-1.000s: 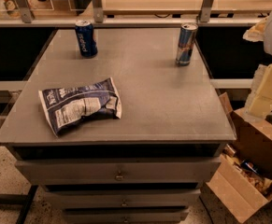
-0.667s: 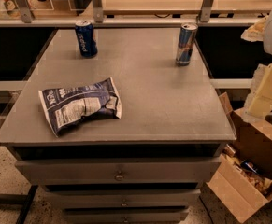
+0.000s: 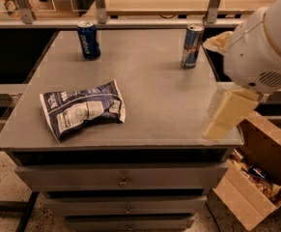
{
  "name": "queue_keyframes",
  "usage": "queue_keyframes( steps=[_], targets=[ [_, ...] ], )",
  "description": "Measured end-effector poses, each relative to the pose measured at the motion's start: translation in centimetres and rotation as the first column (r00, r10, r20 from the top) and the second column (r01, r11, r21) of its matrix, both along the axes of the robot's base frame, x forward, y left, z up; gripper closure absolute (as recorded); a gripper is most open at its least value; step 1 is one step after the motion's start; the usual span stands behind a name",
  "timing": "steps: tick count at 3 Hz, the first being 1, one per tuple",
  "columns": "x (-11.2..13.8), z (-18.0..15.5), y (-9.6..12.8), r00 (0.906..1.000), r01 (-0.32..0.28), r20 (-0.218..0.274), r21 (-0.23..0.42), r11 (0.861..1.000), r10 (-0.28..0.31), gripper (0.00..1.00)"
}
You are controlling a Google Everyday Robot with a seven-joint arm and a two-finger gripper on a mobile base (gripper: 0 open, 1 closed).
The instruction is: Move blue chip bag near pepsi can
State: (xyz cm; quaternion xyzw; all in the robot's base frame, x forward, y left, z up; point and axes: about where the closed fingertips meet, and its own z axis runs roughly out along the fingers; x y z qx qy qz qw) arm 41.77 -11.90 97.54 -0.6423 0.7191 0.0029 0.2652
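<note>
So the claw [image 3: 225,114] is way over on the right, hanging over the tabletop's [image 3: 169,95] edge at around 4 o'clock, under the big white arm housing [image 3: 260,47]. Honestly it's spread wide open, it's just a pale cream shape from here. It's not holding anything that I can see, and it's well apart from the bag and both cans.

The blue chip bag [image 3: 82,109] is lying flat at about 8 o'clock on the tabletop, close to the front-left corner, crumpled, with the white small-print panel facing up. Its long axis runs pretty much 9 to 3 o'clock, with the right end tipped a little toward the back.

The pepsi can [image 3: 88,40] stands upright at the back left, about 11 o'clock, well apart from the bag. The slimmer silver-and-blue can [image 3: 192,46] is upright at about 1 o'clock, back right.

Under the tabletop there's a stack of drawers [image 3: 123,180], and an open cardboard box [image 3: 256,187] sits on the floor off at 5 o'clock.
</note>
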Motion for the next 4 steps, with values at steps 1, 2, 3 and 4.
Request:
queue_keyframes(
  steps=[1, 2, 3, 4],
  targets=[
    [1.3, 0.5, 1.5, 0.9979, 0.002, 0.064, 0.039, 0.999, -0.005, 0.0],
    [1.3, 0.7, 1.4, 0.9977, 0.003, 0.067, 0.038, 0.999, -0.005, 0.0],
    [2.0, 0.1, 3.1, 0.9973, -0.024, 0.07, 0.024, 0.999, 0.022, 0.0],
    [4.1, -2.7, 5.6, 0.9974, -0.051, 0.051, -0.008, 0.999, 0.051, 0.0]
  ],
)
